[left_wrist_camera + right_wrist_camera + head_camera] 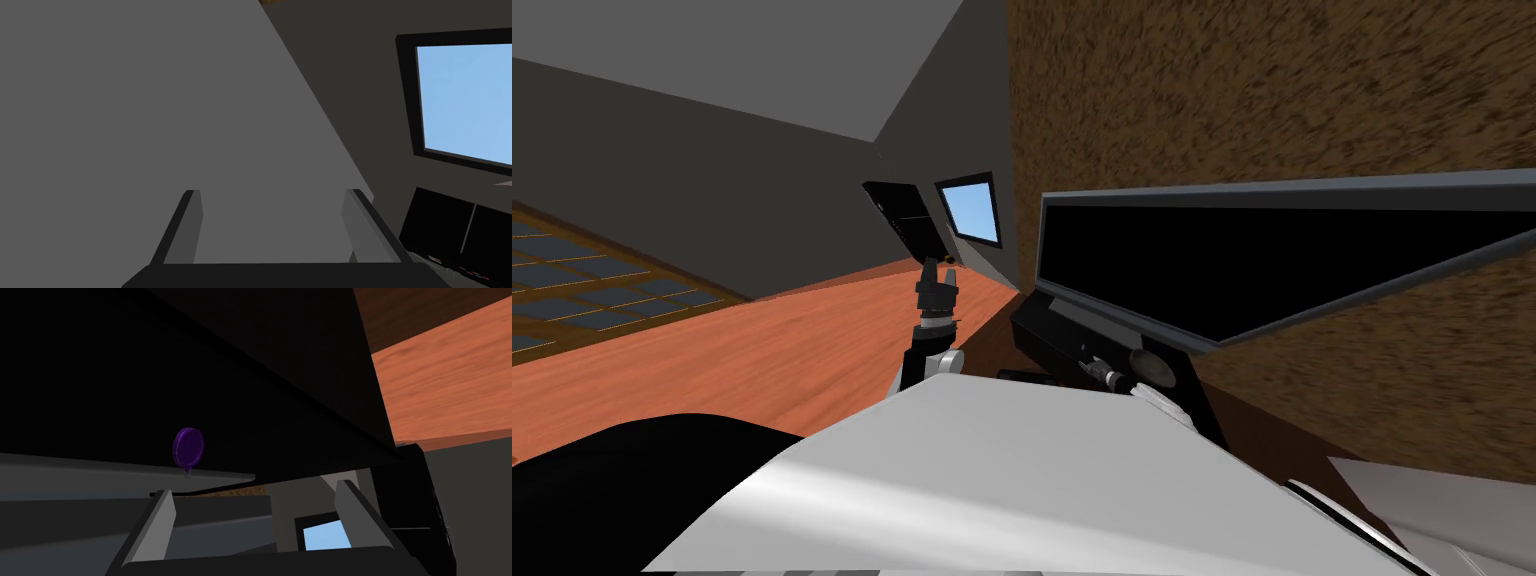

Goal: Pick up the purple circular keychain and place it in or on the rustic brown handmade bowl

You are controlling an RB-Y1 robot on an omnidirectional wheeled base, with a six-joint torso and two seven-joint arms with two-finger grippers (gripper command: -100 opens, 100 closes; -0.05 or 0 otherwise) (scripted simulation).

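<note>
The purple circular keychain [188, 448] shows as a small disc, seen partly edge-on against a flat black surface [150, 363]. A tiny loop hangs at the end nearest a grey ledge [100, 475] that borders that surface. The keychain lies beyond the tips of the right end effector [254, 488], off toward one finger rather than between the two, and apart from both. Those fingers stand wide apart and hold nothing. In the head view the right arm [1137, 385] reaches to a low black unit [1057, 335] beneath a broad black panel [1272, 255] with a grey frame. A small round shape [1152, 367] sits on the unit just beside the forearm; it may be a bowl, but it is too dim to tell. The unit stands against a rough brown wall [1262, 90]. To its left an orange wooden floor [742, 350] runs out to grey walls [712, 190], with a window [972, 210] of blue sky and a dark cabinet [902, 215] near the far corner. The left arm [932, 310] is raised over this open floor, well apart from the unit. The left end effector [272, 192] is spread wide and empty, facing the grey ceiling.
</note>
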